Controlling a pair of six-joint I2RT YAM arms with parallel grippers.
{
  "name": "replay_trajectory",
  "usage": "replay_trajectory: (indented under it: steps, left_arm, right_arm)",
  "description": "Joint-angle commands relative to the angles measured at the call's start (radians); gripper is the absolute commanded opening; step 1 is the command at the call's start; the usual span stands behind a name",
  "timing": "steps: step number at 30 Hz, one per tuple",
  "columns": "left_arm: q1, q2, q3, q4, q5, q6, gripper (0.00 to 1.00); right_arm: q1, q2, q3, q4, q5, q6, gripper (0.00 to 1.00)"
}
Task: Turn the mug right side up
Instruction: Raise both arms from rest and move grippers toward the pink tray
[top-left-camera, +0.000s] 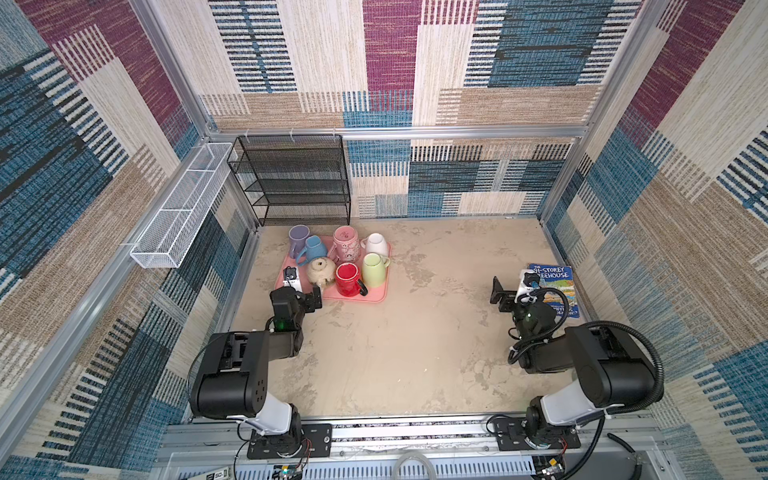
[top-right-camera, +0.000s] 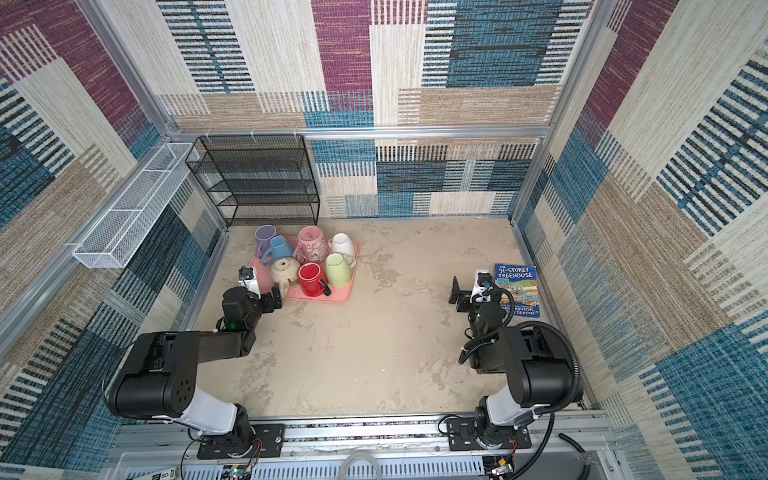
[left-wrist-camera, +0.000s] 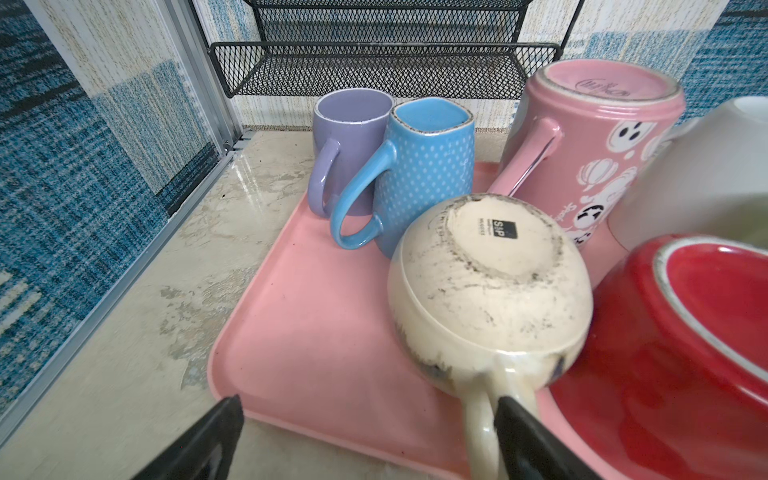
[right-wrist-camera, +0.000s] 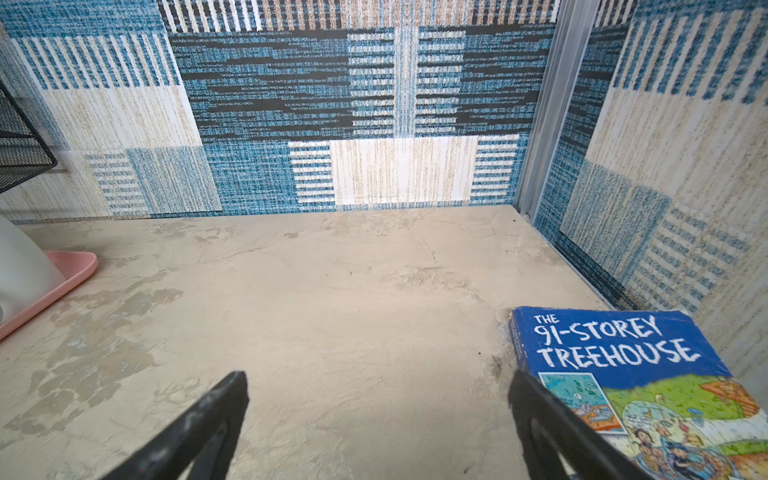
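The left arm reaches low from its base at the near edge of the table (top-left-camera: 415, 353), elbow folded, its wrist level at the near left corner of a pink tray (left-wrist-camera: 316, 332). The left claw (left-wrist-camera: 370, 405) is spread wide and holds nothing. In the left wrist view one finger (left-wrist-camera: 523, 432) crosses in front of the handle of the cream mug (left-wrist-camera: 490, 282); whether they touch cannot be told. The cream mug stands upside down on the tray's near left part, base up with a label showing and handle pointing toward the claw. A red mug (left-wrist-camera: 685, 340) sits just beside it on the right. On the right, the other arm is bent the same way, and the right claw (right-wrist-camera: 379, 378) hangs spread and empty above bare table, just beside a blue paperback book (right-wrist-camera: 615, 345).
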Motion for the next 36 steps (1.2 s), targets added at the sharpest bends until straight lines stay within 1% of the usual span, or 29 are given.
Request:
replay_trajectory:
  steps: [1,3,4,6,10,12,15,18,21,23,25,28,30,36]
  left_arm:
    - [0.002,-0.008,-0.005,0.009,0.011,-0.014,0.95]
    - [0.002,-0.051,0.032,-0.101,-0.032,-0.035,0.94]
    - [0.004,-0.07,0.067,-0.175,-0.035,-0.038,0.94]
    - [0.003,-0.098,0.108,-0.277,-0.021,-0.028,0.95]
    - [0.006,-0.215,0.151,-0.407,-0.05,-0.032,0.97]
    - [0.008,-0.286,0.161,-0.45,-0.054,-0.03,0.98]
    - [0.011,-0.39,0.2,-0.554,-0.077,-0.057,0.98]
    - [0.011,-0.459,0.283,-0.724,-0.071,-0.087,0.98]
    - [0.01,-0.492,0.384,-0.895,-0.046,-0.099,0.99]
    - [0.009,-0.505,0.434,-0.99,-0.069,-0.131,0.99]
    - [0.01,-0.519,0.464,-1.067,-0.068,-0.176,0.99]
    - [0.011,-0.535,0.49,-1.148,-0.01,-0.248,0.99]
    - [0.01,-0.534,0.517,-1.21,0.005,-0.29,0.99]
    - [0.011,-0.553,0.559,-1.329,0.062,-0.341,0.94]
  right_arm:
    - [0.002,-0.065,0.033,-0.078,0.033,0.006,1.0]
    - [0.001,-0.132,0.083,-0.244,0.081,0.044,1.0]
    - [0.003,-0.151,0.11,-0.325,0.102,0.073,1.0]
    - [0.003,-0.176,0.149,-0.438,0.082,0.107,1.0]
    - [0.002,-0.234,0.2,-0.581,0.009,0.18,1.0]
    - [0.003,-0.258,0.25,-0.674,-0.005,0.226,1.0]
    - [0.002,-0.278,0.343,-0.819,-0.065,0.271,0.99]
    - [0.002,-0.266,0.433,-0.925,-0.211,0.317,0.96]
    - [0.013,-0.205,0.528,-0.989,-0.357,0.365,0.95]
    - [0.043,-0.149,0.597,-1.016,-0.401,0.378,0.93]
    - [0.091,-0.072,0.682,-1.053,-0.425,0.377,0.93]
    - [0.153,0.059,0.798,-1.089,-0.451,0.387,0.91]
    - [0.174,0.149,0.866,-1.098,-0.458,0.399,0.89]
    - [0.231,0.411,1.082,-1.111,-0.537,0.449,0.8]
